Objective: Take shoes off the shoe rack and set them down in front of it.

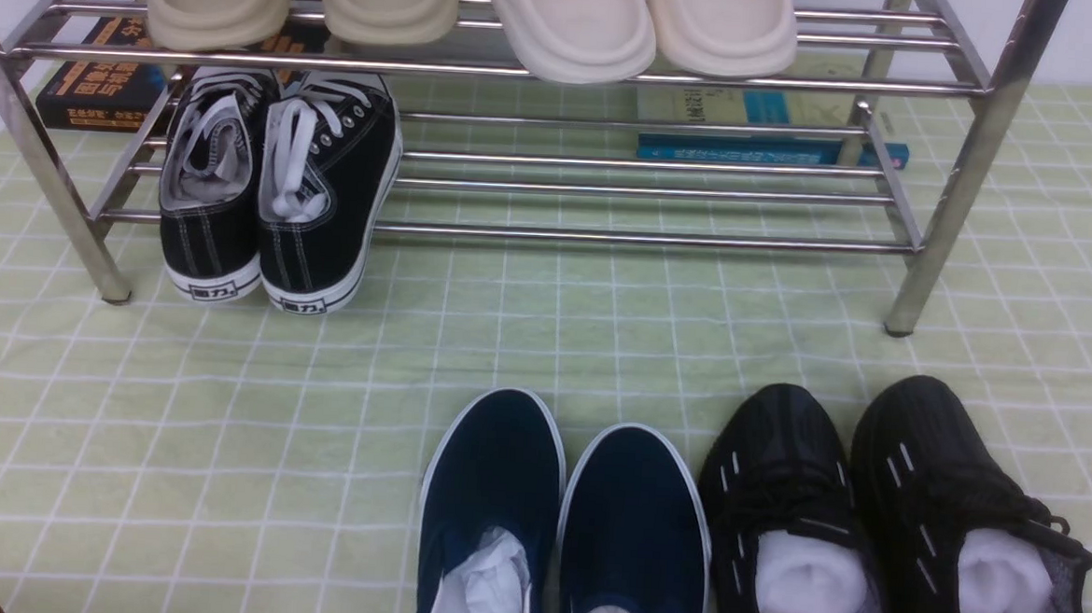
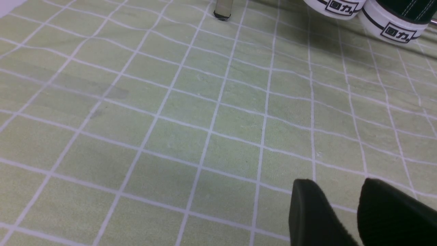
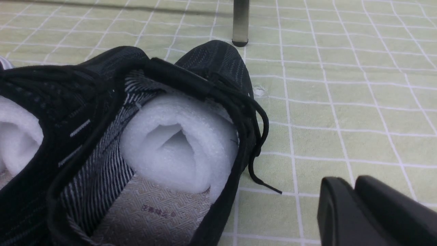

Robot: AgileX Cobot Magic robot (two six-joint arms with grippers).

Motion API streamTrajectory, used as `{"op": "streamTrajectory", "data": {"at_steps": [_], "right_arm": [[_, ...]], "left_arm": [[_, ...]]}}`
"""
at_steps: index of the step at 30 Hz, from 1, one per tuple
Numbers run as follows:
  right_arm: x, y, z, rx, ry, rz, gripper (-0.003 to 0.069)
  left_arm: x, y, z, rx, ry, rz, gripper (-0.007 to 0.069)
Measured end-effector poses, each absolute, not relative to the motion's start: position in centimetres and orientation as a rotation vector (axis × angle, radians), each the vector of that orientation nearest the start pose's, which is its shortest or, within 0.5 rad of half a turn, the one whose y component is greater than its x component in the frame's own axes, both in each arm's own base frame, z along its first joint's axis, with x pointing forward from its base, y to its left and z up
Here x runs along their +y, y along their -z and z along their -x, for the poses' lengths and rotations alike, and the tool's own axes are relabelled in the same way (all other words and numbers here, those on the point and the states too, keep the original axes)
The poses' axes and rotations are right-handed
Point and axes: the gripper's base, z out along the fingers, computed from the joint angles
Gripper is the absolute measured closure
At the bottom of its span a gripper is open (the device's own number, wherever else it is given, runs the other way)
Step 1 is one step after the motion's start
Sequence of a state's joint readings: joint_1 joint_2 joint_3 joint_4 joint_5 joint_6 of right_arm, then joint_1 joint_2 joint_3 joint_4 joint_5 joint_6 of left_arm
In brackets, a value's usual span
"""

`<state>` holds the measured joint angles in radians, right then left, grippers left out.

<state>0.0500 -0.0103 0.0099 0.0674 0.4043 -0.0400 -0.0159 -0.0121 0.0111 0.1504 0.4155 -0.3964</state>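
Observation:
The navy slip-on pair [image 1: 495, 472] and the black knit lace-up pair [image 1: 781, 459] stand side by side on the green checked cloth in front of the steel shoe rack [image 1: 606, 237], toes toward it, stuffed with white paper and foam. Only the tip of my left gripper shows in the front view, at the bottom left corner. In the left wrist view my left gripper [image 2: 336, 182] is open and empty above bare cloth, short of the rack's left front leg [image 2: 223, 7]. In the right wrist view my right gripper [image 3: 348, 181] is shut and empty, just beside the black knit shoes [image 3: 211, 65], near the rack's right front leg [image 3: 240, 20].
Black canvas sneakers with white laces [image 1: 276, 190] sit on the rack's lower tier at the left, heels overhanging; their heels show in the left wrist view [image 2: 392, 27]. Beige foam slippers [image 1: 561, 18] lie on the top tier. Books [image 1: 100, 78] lie behind the rack.

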Motion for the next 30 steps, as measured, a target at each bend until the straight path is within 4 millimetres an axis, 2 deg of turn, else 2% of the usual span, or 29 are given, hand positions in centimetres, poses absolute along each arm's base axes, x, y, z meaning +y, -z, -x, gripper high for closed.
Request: {"op": "streamTrajectory", "data": {"at_steps": [30], "right_arm": [[0.5, -17.42, -5.13, 1.887, -0.074, 0.045, 0.0528]], "left_arm": [[0.47, -17.33, -5.12, 1.876, 0.13, 0.27, 0.0383]]}}
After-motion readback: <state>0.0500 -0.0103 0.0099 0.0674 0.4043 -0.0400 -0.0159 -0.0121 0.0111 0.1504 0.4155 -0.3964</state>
